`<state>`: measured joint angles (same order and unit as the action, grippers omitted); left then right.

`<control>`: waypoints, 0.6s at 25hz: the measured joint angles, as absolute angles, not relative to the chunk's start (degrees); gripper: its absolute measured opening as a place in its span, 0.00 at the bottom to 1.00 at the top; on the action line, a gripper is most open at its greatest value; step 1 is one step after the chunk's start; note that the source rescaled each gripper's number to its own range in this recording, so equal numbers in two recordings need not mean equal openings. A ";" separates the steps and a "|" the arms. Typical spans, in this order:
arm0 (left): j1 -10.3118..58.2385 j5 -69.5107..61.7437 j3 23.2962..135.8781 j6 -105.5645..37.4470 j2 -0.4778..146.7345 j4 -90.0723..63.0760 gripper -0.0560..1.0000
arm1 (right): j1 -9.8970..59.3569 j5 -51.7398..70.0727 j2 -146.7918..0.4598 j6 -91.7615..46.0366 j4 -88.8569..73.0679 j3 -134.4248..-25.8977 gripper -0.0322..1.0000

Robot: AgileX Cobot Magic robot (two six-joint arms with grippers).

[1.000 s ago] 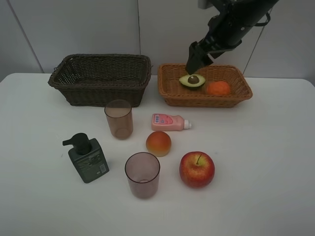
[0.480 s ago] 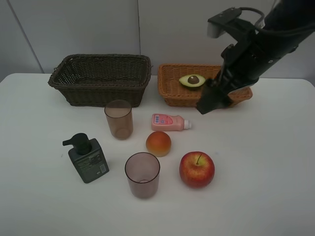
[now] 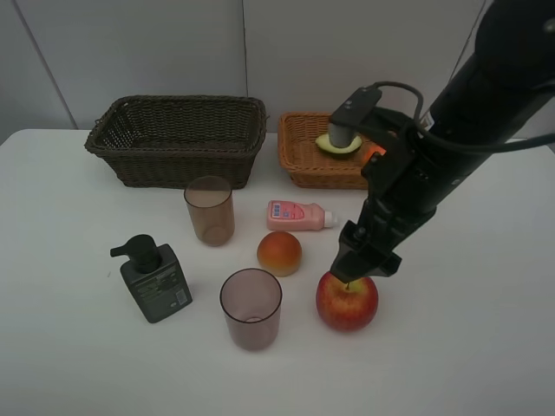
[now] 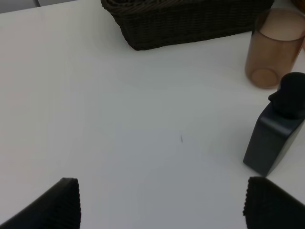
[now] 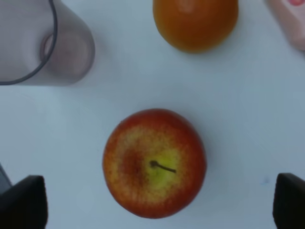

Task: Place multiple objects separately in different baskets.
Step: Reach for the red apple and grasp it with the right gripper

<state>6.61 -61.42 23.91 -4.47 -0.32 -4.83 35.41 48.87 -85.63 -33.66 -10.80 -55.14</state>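
My right gripper (image 3: pixel 362 260) is open and hangs just above the red apple (image 3: pixel 347 302). In the right wrist view the apple (image 5: pixel 155 162) lies between its spread fingertips (image 5: pixel 24 202). The avocado half (image 3: pixel 340 144) and the tangerine (image 3: pixel 373 152) lie in the light tan basket (image 3: pixel 303 165), partly hidden by the arm. The peach-coloured fruit (image 3: pixel 279 253), pink bottle (image 3: pixel 299 215), two cups (image 3: pixel 209 210) (image 3: pixel 251 308) and green pump bottle (image 3: pixel 154 279) rest on the table. My left gripper (image 4: pixel 162 205) is open over bare table near the pump bottle (image 4: pixel 279 138).
The dark brown basket (image 3: pixel 178 143) stands at the back left, holding nothing I can see. It also shows in the left wrist view (image 4: pixel 186 19), with a cup (image 4: pixel 275 47) in front of it. The white table (image 3: pixel 468 347) ends at a grey wall behind the baskets.
My right arm has swung from over the light basket forward and down to just above the apple. The avocado half stays in the basket. Nothing else has moved.
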 joint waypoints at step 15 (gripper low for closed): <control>6.61 -61.42 23.91 -4.47 -0.32 -4.83 0.93 | 37.37 45.17 -94.27 -33.61 -11.82 -55.14 1.00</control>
